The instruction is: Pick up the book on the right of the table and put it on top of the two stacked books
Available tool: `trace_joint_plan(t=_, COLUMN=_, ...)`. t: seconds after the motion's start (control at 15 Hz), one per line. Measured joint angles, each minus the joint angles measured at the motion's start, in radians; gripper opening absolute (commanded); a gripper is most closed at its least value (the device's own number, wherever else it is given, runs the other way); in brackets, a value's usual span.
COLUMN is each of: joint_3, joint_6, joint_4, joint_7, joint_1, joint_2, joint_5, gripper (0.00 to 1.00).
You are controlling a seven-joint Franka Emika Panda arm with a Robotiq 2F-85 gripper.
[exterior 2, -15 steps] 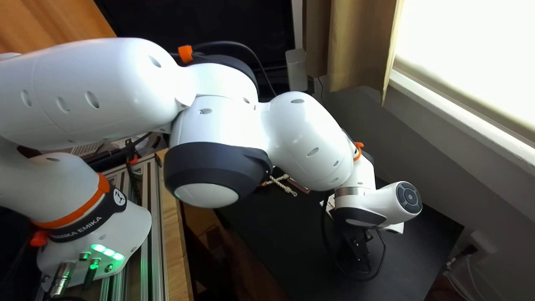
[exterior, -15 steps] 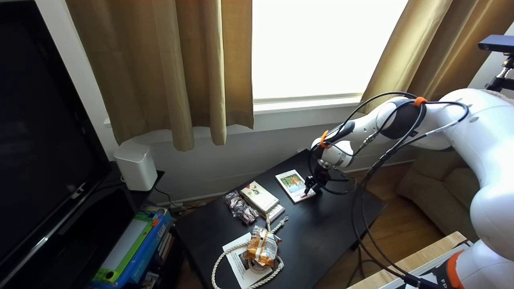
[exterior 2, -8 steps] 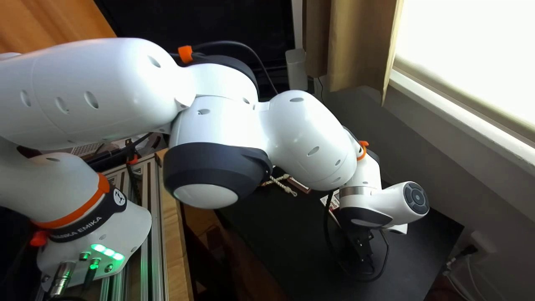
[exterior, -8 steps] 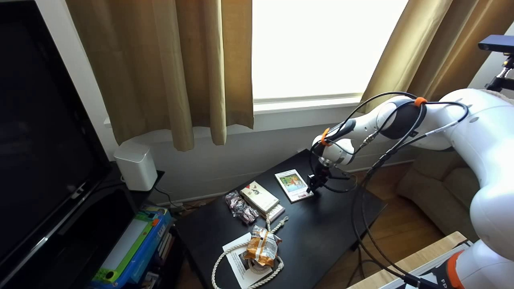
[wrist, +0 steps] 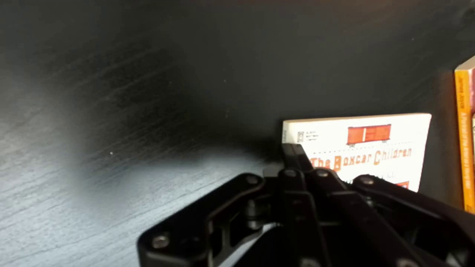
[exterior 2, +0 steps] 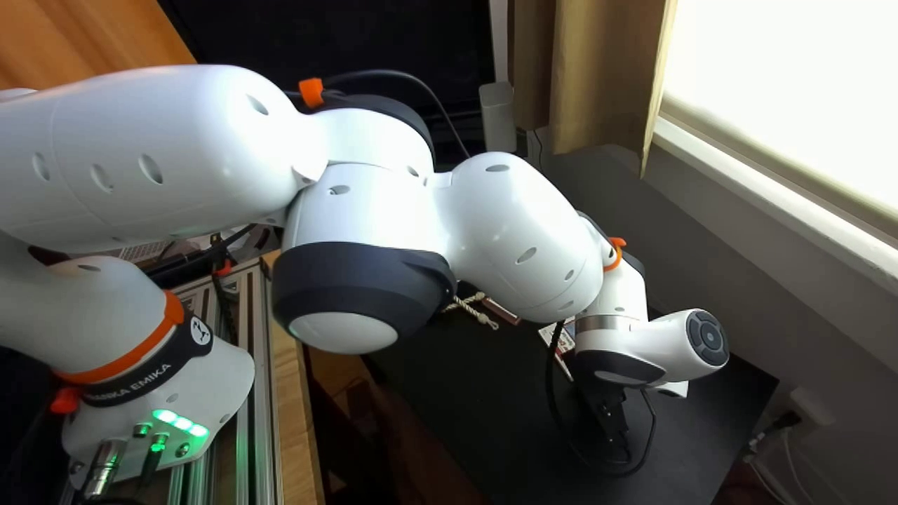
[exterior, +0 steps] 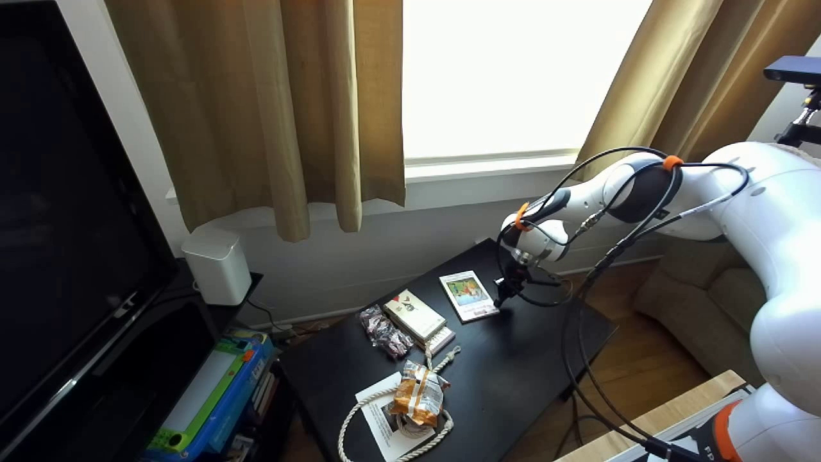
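Slanting from 2 o'clock in an ext. view, arm (exterior: pixel 757 218) ends in gripper (wrist: pixel 295 146), fingers (wrist: pixel 302 158) tog., at 4 o'clock corner of bk. (exterior: pixel 468 295) flat on tbl. (exterior: pixel 513 359), contact unclear; stack (exterior: pixel 415 314) at 8, open room at 5.

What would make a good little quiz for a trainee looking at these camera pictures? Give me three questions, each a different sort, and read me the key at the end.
1. True or false: the white-bordered book lies on the black table, apart from the two stacked books.

2. Multiple choice: in the wrist view, what colour is the boxcar printed on the white-bordered book?
a) green
b) red
c) blue

3. Short answer: in the wrist view, is the pincer open or closed?

Key: 1. True. 2. b. 3. Closed.
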Motion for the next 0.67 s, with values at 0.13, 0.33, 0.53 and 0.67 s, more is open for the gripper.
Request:
trace_joint_plan(t=0.13, joint_3=0.000, joint_6=-0.003, joint_4=0.001, joint_7=0.000, joint_1=-0.002, joint_2=0.001, joint_5=0.006, gripper=0.00)
trace_joint_plan(t=0.33, joint_3=0.000, joint_6=-0.003, joint_4=0.001, joint_7=-0.003, joint_1=-0.002, joint_2=0.001, joint_5=0.008, gripper=0.26)
trace_joint_plan(t=0.53, joint_3=0.000, joint_6=-0.003, joint_4=0.002, joint_7=-0.004, joint_1=0.000, joint_2=0.001, joint_5=0.008, gripper=0.40)
trace_joint_plan(t=0.67, joint_3=0.000, joint_6=-0.003, joint_4=0.003, joint_7=-0.004, joint_1=0.006, joint_2=0.000, joint_5=0.006, gripper=0.54)
